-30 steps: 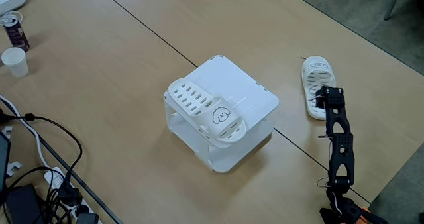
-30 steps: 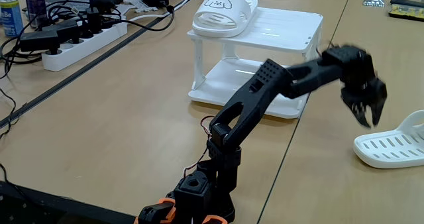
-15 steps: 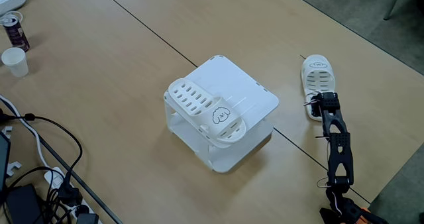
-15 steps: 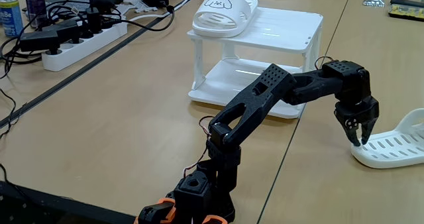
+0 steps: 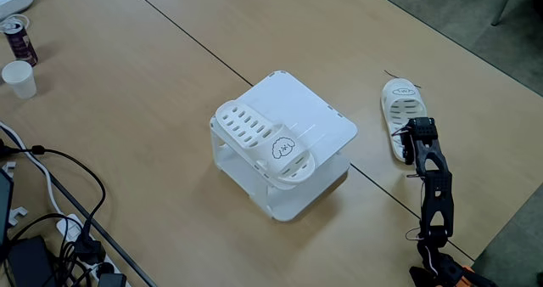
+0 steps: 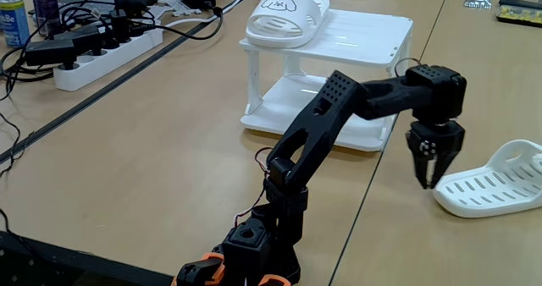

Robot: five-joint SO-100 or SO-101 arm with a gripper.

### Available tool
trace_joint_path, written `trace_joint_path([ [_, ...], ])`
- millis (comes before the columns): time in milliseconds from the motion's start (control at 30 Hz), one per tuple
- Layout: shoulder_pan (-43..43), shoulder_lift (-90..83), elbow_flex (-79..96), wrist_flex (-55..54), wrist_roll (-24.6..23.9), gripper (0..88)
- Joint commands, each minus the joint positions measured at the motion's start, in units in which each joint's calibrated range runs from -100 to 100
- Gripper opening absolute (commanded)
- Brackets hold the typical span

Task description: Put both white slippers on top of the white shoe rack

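Room on the rack top

One slipper point(image 5: 263, 143) took the near edge of the shoe rack point(image 5: 301, 109); the far half lay bare, open table point(image 5: 170, 75) all around.

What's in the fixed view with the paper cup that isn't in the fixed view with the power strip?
In a fixed view: the paper cup. In a fixed view: the power strip and a blue can. In both fixed views: the white shoe rack, one white slipper on it, the other slipper on the table, and the fingers.
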Motion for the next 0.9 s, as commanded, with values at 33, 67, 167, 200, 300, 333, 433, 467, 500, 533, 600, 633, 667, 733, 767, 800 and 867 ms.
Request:
trace_joint_path([
  [33, 0.37, -16.74, 5.51, 4.87, 0.42, 0.7],
  [67, 0.29, -18.67, 4.88, 4.87, 0.42, 0.7],
  [167, 0.29, -21.70, 1.09, 3.06, 0.42, 0.7],
  [200, 0.13, -21.54, -0.36, 2.97, 0.42, 0.7],
  [300, -0.20, -18.42, -2.70, 1.33, 0.42, 0.7],
  [333, -0.20, -16.57, -3.15, -0.05, 0.42, 0.7],
  [433, -0.20, -10.60, -5.14, -4.45, 0.42, 0.7],
  [467, -0.20, -8.49, -6.13, -5.66, 0.42, 0.7],
  [500, -0.20, -6.47, -7.30, -6.69, 0.42, 0.7],
  [533, -0.20, -4.54, -8.39, -7.64, 0.42, 0.7],
  [600, -0.20, -0.42, -10.46, -9.63, 0.42, 0.7],
  [633, -0.20, 1.52, -11.54, -10.32, 0.42, 0.7],
  [667, -0.20, 3.37, -12.63, -11.01, 0.42, 0.7],
  [733, -0.20, 6.32, -14.52, -11.35, 0.42, 0.7],
  [767, -0.20, 7.58, -15.33, -11.35, 0.42, 0.7],
  [800, -0.29, 8.50, -15.51, -11.35, 0.42, 0.7],
  [867, -0.78, 9.93, -15.33, -11.27, 0.42, 0.7],
])
